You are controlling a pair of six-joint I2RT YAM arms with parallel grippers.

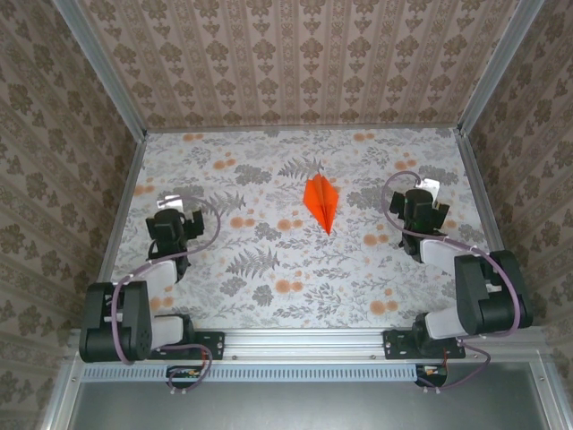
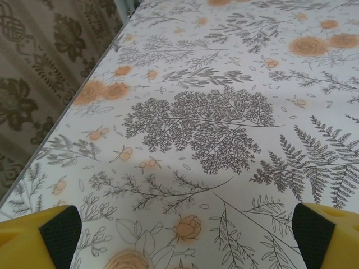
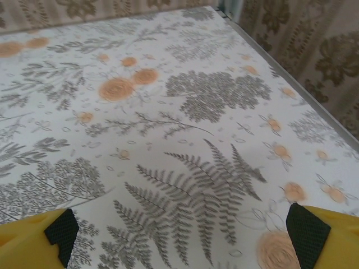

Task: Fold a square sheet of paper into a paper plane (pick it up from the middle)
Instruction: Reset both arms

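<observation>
Top external view puts the two black arm bases at the near edge, bolted to a silver metal rail (image 1: pixel 304 341), with the left arm (image 1: pixel 116 318) at lower left and the right arm (image 1: pixel 483 300) at lower right. Both arms reach a short way forward over the white surface (image 1: pixel 269 278), which is printed with grey ferns and pale orange flowers. From the left wrist, the left fingers (image 2: pixel 28 244), yellow with black pads, sit at the two bottom corners, spread wide and released, with printed surface showing between them. From the right wrist, the right fingers (image 3: pixel 334 238), the same yellow and black, are likewise spread wide and released, empty above a grey fern. Farther out, the paper plane (image 1: pixel 320 202), a slim pointed dart of bright orange paper with a centre crease, lies on the surface between the two arms. It sits a little right of the middle and well apart from both sets of fingers, one narrow tip pointing toward the near edge. Beyond it, brown patterned wallpaper (image 1: pixel 295 54) covers the back and side walls around the surface.
</observation>
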